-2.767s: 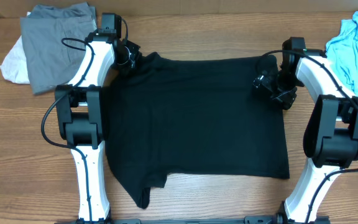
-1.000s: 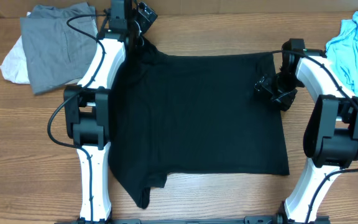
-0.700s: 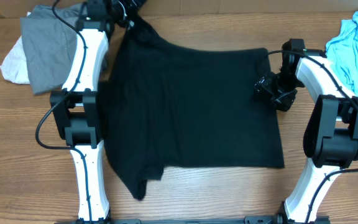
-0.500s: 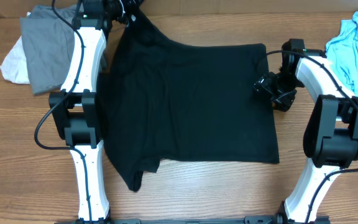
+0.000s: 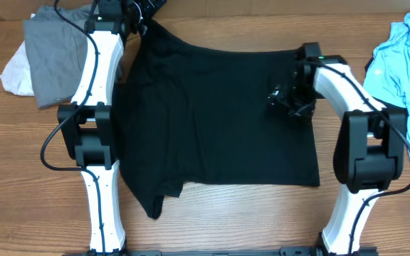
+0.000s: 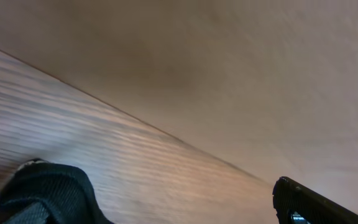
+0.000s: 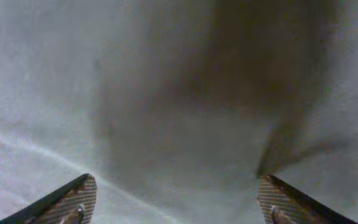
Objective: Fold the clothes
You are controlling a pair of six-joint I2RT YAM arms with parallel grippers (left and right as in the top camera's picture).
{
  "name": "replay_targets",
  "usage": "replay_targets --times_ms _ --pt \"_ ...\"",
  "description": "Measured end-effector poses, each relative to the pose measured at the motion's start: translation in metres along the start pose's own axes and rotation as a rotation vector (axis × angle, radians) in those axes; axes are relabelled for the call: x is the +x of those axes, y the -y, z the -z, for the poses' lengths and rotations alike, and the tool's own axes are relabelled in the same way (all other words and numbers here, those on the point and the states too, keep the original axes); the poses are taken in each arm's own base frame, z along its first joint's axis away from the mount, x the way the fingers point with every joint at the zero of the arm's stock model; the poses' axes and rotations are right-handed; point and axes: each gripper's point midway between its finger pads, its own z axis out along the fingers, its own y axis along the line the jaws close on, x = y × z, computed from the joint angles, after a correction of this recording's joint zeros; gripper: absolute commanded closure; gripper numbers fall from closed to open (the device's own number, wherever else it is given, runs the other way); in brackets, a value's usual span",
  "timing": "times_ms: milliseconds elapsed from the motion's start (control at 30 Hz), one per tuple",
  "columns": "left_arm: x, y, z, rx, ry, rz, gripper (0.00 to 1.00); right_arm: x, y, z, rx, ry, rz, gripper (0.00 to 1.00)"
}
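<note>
The black shirt [image 5: 219, 121] is thin, limp cloth: light to lift, with no stiffness to hold a line, so it will sag, crease and trail wherever it is not supported. It should drag readily across the smooth wood of the table [image 5: 34, 178]. The best holds are probably at corners and hems, where a pinch gathers a doubled edge. A pinch in the open middle would only raise a peak. The shirt lies spread over the middle of the table, one sleeve reaching toward the near edge. Its far-left corner is drawn into a point toward the far edge, up at the left claw [image 5: 144, 8]. In the left wrist view a lump of black cloth sits where one finger should be, and the other finger [image 6: 316, 202] stands well apart from it. That claw therefore looks spread, and whether any cloth is caught on it cannot be told. The right claw [image 5: 285, 103] hangs over the shirt's far-right part. Its fingers [image 7: 67, 199] are wide apart with fabric close beneath and nothing between them. Whether the tips touch the cloth is unclear. A grey garment [image 5: 62, 50] lying on a white garment [image 5: 14, 75] sits at the far-left corner, and a light blue garment [image 5: 404, 50] at the far-right corner.
</note>
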Motion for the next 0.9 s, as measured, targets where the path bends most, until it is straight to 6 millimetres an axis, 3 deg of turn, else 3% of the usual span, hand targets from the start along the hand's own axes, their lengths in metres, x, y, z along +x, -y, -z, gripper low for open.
replay_targets --times_ms 233,433,567,700,767,900 --pt "-0.012 0.001 -0.001 -0.027 0.079 -0.050 0.00 0.006 -0.016 -0.003 -0.010 0.009 0.040 0.05" --pt "0.005 0.017 -0.006 -0.008 0.053 -0.138 0.00 0.006 -0.014 -0.003 -0.004 0.010 0.039 0.06" --pt "0.032 0.019 -0.008 -0.008 -0.046 -0.158 0.00 0.003 -0.009 -0.003 0.025 0.027 0.032 0.27" --pt "0.063 -0.005 -0.004 -0.110 -0.166 -0.127 0.00 0.002 -0.006 -0.003 0.041 0.032 0.026 0.50" --pt "0.068 -0.019 -0.001 -0.175 -0.182 -0.118 0.00 0.003 -0.005 -0.003 0.044 0.030 0.021 0.59" --pt "0.061 -0.035 0.002 -0.240 -0.163 -0.131 0.00 0.003 -0.005 -0.004 0.047 0.031 0.010 0.66"
